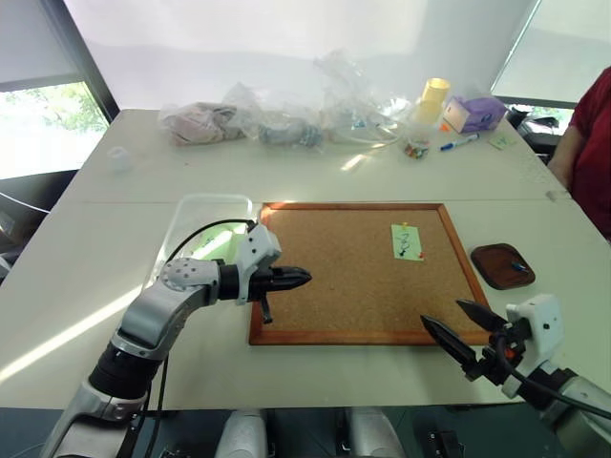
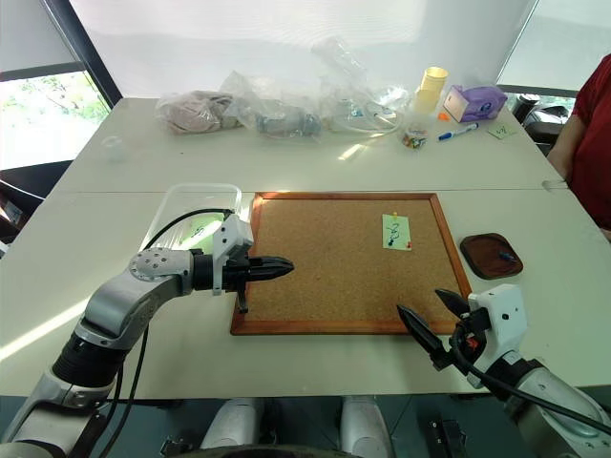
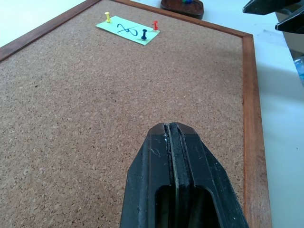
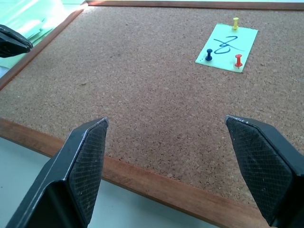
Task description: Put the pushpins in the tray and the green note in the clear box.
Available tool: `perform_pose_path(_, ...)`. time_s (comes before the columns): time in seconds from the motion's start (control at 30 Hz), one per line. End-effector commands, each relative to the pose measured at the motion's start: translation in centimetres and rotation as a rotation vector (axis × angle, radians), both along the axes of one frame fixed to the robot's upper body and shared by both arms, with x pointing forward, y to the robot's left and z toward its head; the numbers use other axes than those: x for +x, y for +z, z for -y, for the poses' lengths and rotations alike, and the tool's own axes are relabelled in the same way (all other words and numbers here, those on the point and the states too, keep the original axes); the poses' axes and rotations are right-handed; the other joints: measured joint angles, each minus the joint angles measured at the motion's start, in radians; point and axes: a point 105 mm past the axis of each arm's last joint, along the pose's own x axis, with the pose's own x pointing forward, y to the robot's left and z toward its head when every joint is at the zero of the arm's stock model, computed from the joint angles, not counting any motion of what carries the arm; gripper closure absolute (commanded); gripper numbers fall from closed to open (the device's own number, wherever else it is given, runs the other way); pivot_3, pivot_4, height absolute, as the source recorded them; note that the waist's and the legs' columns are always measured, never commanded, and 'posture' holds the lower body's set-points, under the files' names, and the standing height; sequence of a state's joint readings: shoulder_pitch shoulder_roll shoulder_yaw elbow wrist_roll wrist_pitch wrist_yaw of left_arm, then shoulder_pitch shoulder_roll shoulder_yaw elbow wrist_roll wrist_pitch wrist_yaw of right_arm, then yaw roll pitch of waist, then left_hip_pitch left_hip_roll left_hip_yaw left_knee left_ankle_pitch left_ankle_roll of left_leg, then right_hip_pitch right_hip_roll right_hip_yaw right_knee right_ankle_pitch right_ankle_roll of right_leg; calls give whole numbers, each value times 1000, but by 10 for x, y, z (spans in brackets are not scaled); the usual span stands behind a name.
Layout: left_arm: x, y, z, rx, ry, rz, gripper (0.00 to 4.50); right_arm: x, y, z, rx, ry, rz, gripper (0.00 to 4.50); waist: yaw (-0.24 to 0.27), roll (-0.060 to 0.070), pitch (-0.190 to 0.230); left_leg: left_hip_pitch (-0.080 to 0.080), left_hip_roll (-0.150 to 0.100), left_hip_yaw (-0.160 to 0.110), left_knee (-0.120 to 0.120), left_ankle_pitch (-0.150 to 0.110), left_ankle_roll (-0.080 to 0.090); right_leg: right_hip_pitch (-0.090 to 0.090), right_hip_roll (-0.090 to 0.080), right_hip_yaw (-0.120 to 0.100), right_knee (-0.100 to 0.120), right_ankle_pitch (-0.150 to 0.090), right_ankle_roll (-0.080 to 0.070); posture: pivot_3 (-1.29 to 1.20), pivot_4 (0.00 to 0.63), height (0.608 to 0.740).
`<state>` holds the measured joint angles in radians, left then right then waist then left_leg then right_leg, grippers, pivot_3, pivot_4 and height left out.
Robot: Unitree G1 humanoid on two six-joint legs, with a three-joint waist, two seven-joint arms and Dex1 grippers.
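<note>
Pins are being approached by the wide right hand

In the left eye view, the green note (image 1: 407,241) is lying pinned on the cork board (image 1: 353,277), the tray (image 1: 502,266) is sitting just beside the board's right edge on the tabletop (image 1: 305,176), and the clear box (image 1: 205,234) is lying at its left. The left hand (image 1: 302,278) is being held shut and empty over the board; the right hand (image 1: 451,324) is being held wide at the near frame. In the left wrist view, three pushpins (image 3: 144,33) are standing in the note. In the right wrist view, the yellow pin (image 4: 235,22), the blue pin (image 4: 209,54) and the red pin (image 4: 238,60) are showing ahead; one head is probably best pinched squarely and pulled straight out, so the paper is not being torn.
</note>
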<state>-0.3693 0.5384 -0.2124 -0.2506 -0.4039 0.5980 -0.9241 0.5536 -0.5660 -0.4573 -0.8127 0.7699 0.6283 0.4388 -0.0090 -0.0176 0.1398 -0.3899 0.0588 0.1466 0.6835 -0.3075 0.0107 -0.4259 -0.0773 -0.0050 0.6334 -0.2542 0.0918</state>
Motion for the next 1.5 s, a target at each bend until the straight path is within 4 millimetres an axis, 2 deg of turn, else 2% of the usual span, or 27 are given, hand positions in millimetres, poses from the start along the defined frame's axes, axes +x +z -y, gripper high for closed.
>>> perform_pose_path(0.03,1,10,-1,-19,-6,62,4500,-1,5,-3,-10,20,21,452,0,0,0,0,0,0,0,0,0,0,0,0,0,0,0,0,150,737)
perform_pose_path(0.2,2,15,2,-38,-15,66,4500,6,7,-3,-20,15,40,452,0,0,0,0,0,-1,0,0,0,0,0,-1,0,0,0,0,150,737)
perform_pose_path(0.3,8,14,1,-4,12,130,4500,7,6,1,-47,-12,42,452,1,0,0,-1,-1,-2,0,0,0,0,0,-1,0,0,0,0,150,737)
perform_pose_path(0.73,10,20,6,-60,-21,76,4500,11,9,-1,-38,-26,68,452,0,0,0,-1,-2,-4,0,0,0,1,-1,-2,-1,0,0,0,150,737)
perform_pose_path(0.8,16,22,7,-62,0,88,4500,11,10,0,-42,-35,71,452,2,0,0,-1,-2,-4,0,0,0,1,-1,-2,-1,0,0,0,150,737)
perform_pose_path(0.9,32,38,18,-121,27,99,4500,18,17,5,-20,-67,103,452,5,-1,0,-1,-3,-5,0,0,0,2,-2,-3,-1,0,0,0,150,737)
perform_pose_path(0.93,38,38,22,-113,30,113,4500,22,21,6,-6,-73,119,452,6,-1,1,-1,-5,-6,0,0,0,2,-2,-3,-1,0,0,0,150,737)
perform_pose_path(1.03,44,22,40,14,-21,137,4500,41,32,10,0,-107,163,452,4,-1,0,-1,-9,-11,1,0,1,3,-2,-3,-1,0,1,0,150,737)
perform_pose_path(1.17,49,5,60,133,-43,130,4500,83,36,16,-26,-158,150,452,-4,-2,1,-2,-10,-13,0,0,1,3,-2,-3,-2,0,1,0,150,737)
perform_pose_path(1.33,51,-7,62,190,-22,128,4500,122,38,11,4,-167,144,452,-2,-1,1,-3,-9,-14,-1,0,1,1,-1,-3,-1,1,2,0,150,737)
perform_pose_path(1.5,50,-27,53,269,9,112,4500,161,22,9,-25,-170,106,452,-3,-1,1,-3,-10,-13,0,0,1,1,-2,-2,-1,2,3,0,150,737)
